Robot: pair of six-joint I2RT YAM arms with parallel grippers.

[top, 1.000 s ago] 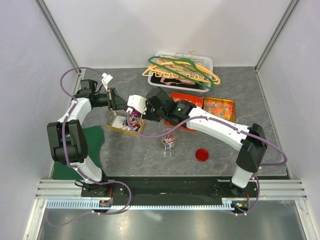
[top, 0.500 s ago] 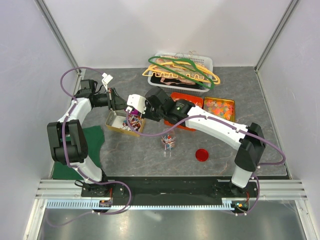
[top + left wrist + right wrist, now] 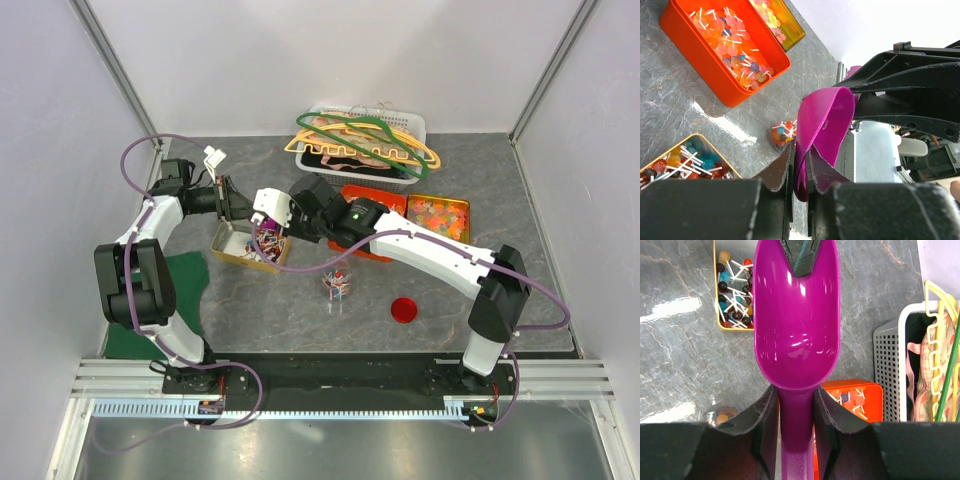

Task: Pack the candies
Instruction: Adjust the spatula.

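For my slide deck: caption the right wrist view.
Right tool grips the magenta scoop by its handle, a yellow tin of candies partly hidden behind its bowl.

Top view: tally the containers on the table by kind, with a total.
White plastic mesh basket: 1
Orange rectangular plastic tray: 1
Yellow rectangular metal tins: 2
Clear glass jar: 1
Total: 5

The purple scoop (image 3: 796, 325) hides part of the yellow tin (image 3: 715, 295) and the orange tray (image 3: 852, 384) at the right wrist, its handle leaves the bottom edge, the white basket (image 3: 887, 375) is cut at the right, and from above the candies (image 3: 338, 282) are too small to tell apart.
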